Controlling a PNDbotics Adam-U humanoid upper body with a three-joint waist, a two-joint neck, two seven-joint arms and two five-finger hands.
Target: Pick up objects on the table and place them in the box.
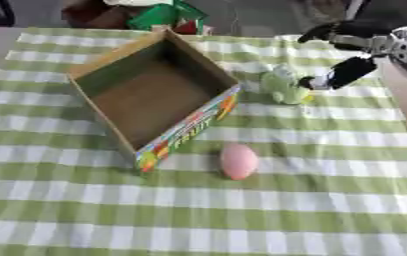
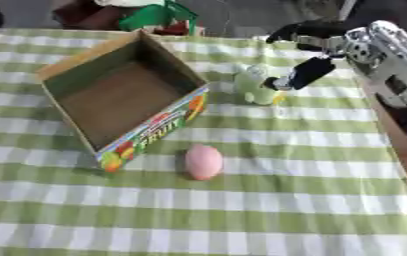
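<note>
Step in hand: reach for pickup. The right hand (image 2: pixel 316 55), entering from 2 o'clock, has fingers spread wide, holding nothing, its thumb tip touching or just beside the pale green object (image 1: pixel 283 86) at 3 o'clock of the empty box (image 1: pixel 101 75). A pink egg-shaped object (image 1: pixel 239 160) lies at the box's 5 o'clock. Next move probably requires closing around the green object. The right eye view shows more of the wrist; the left hand appears in neither view.

One box (image 1: pixel 154 95) stands open on the table (image 1: pixel 311 215), with nothing visible inside it. Two loose things lie on the cloth: one pink egg (image 1: pixel 239 160) and one pale green toy (image 1: pixel 283 86), too blurred to name. One hand (image 2: pixel 307 70) shows, the right; its tip touches the toy.
</note>
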